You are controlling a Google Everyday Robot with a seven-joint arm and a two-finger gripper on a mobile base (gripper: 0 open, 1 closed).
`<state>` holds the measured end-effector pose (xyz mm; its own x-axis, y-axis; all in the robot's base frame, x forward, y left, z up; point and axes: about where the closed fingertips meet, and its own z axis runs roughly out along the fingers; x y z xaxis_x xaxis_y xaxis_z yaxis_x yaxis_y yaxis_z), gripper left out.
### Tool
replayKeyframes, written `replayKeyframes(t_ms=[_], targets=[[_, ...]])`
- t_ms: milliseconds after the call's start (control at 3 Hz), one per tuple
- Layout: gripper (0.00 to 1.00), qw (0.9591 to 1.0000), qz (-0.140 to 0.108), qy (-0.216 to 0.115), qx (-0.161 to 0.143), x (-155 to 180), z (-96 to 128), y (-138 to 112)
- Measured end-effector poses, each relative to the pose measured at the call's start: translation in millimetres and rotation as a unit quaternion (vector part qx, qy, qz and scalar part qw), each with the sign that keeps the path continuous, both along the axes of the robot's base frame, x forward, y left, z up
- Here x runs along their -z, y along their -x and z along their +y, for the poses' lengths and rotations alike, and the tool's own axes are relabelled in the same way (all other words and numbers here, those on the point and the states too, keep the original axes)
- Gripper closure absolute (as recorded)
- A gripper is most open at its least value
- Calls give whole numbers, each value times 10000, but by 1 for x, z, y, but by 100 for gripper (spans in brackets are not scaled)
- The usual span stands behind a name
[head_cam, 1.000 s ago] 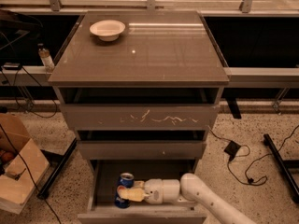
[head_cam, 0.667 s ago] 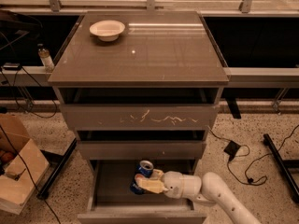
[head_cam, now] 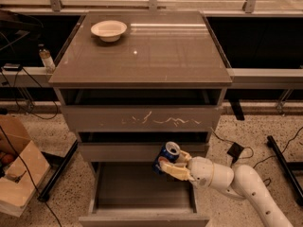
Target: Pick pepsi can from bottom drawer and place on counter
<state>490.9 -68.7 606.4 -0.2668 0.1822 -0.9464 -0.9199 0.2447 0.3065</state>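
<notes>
Grey-brown cabinet (head_cam: 142,126) fills the middle of the view, 3 drawers stacked. Its counter (head_cam: 161,56) is glossy, w/ light streaks reflected near the back edge. Speckled floor (head_cam: 47,126) shows on both sides, cables running across it.

Bottom drawer (head_cam: 142,193) is pulled out toward the camera, grey tray inside in view. White arm (head_cam: 255,197) comes in from the lower-right corner of the view and reaches across the drawer's right side. Cardboard box (head_cam: 19,174) sits on the floor at far left of the view, flaps open.

Top drawer front (head_cam: 94,119) has pale scratches across its ctr. Middle drawer (head_cam: 123,151) is narrow, front flush. Cream bowl (head_cam: 109,30) stands upright on the counter, back-left corner.

Gripper (head_cam: 170,161) at the arm's end hangs above the open drawer, just in front of the middle drawer's lower edge, a bit right of ctr. Its tan fingers (head_cam: 176,172) are closed around the pepsi can (head_cam: 168,152): one runs along the lower side of the body, the other sits behind it near the top.

The can is tilted, silver top up & toward the right, dark-blue body w/ a red mark low down. It's lifted clear of the tray and well below the counter.

Small bottle (head_cam: 46,59) w/ dark cap stands on a ledge (head_cam: 23,72) left of the cabinet. Black adapter (head_cam: 234,151) lies on the floor to the right.
</notes>
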Motion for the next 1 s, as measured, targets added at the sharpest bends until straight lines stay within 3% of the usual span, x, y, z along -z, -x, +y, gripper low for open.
replayKeyframes(t_ms=[333, 667, 1000], targets=[[100, 10000, 0, 1, 0, 0, 0, 0], [100, 9980, -334, 528, 57, -21, -1, -1], [100, 9838, -976, 1505, 13, -60, 10, -2]])
